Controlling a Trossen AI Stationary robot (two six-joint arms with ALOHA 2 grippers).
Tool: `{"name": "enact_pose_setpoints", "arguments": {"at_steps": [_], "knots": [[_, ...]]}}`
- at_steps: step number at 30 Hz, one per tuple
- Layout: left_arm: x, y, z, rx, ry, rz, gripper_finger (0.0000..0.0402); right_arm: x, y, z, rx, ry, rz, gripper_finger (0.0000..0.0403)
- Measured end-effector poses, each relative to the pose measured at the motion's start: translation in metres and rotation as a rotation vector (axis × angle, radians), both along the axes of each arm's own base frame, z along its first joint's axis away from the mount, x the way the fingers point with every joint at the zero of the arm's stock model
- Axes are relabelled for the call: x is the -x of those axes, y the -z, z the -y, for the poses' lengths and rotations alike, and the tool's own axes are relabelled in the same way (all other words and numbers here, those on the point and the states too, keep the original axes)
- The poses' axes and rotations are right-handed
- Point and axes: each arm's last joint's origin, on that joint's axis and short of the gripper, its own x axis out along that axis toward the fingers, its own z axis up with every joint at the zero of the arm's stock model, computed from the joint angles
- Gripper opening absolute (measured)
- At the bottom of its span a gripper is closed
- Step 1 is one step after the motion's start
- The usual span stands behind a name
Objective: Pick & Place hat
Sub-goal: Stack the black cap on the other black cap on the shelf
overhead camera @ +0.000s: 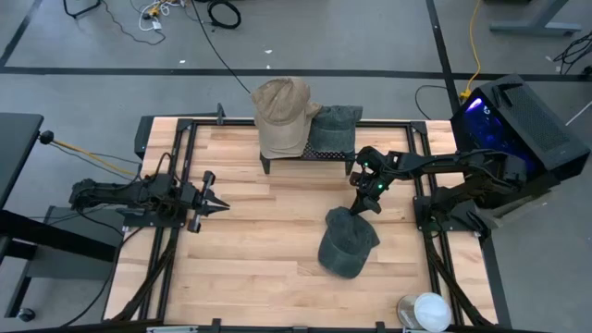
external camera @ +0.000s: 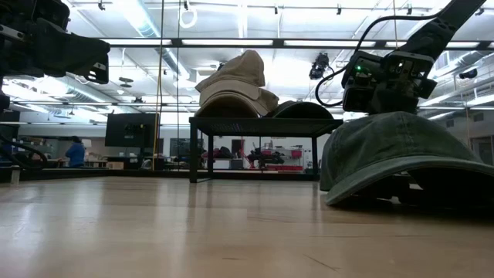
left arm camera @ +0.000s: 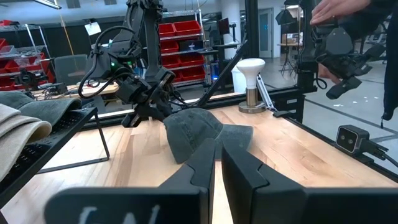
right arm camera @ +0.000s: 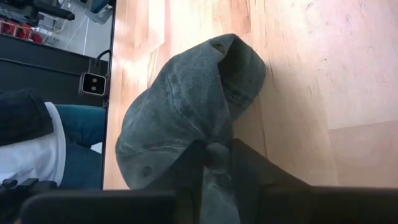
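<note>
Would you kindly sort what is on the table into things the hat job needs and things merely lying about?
Job:
- dark green hat, its back edge pinched by the right pincer
- black rack holding a tan hat and another green hat

Lying about:
- white lamp-like object at the table corner
- left pincer, shut, waiting

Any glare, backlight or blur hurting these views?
Low view: ceiling lights blaze behind the tan hat, and the gray hat is dim. Right wrist view: the right gripper is a blurred shape pinching that hat. High view: evenly lit.
</note>
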Motion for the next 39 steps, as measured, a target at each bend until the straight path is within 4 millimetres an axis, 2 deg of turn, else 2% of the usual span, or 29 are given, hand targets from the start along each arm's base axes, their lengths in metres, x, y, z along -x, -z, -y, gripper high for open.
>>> {"name": "enact_pose_setpoints", "arguments": {"at_steps": [3,9,15,23,39], "knots": [[0.000,0.000,0.000,0.000,0.000,0.000,0.0034,0.000,0.000,0.000,-0.004,0.002,-0.002,0.0048],[0.000,0.000,0.000,0.000,0.000,0.000,0.0034,0.000,-0.001,-0.001,-0.054,-0.008,-0.002,0.0048],[0.000,0.000,0.000,0.000,0.000,0.000,0.0034,-0.003,-0.014,-0.003,-0.059,-0.018,0.035,0.0047],[0.000,0.000,0.000,0.000,0.000,0.000,0.0034,-0.011,-0.046,-0.008,-0.057,-0.046,0.117,0.0047],[0.000,0.000,0.000,0.000,0.000,0.000,0.0034,-0.030,-0.129,-0.022,0.052,-0.166,0.273,0.0046]]}}
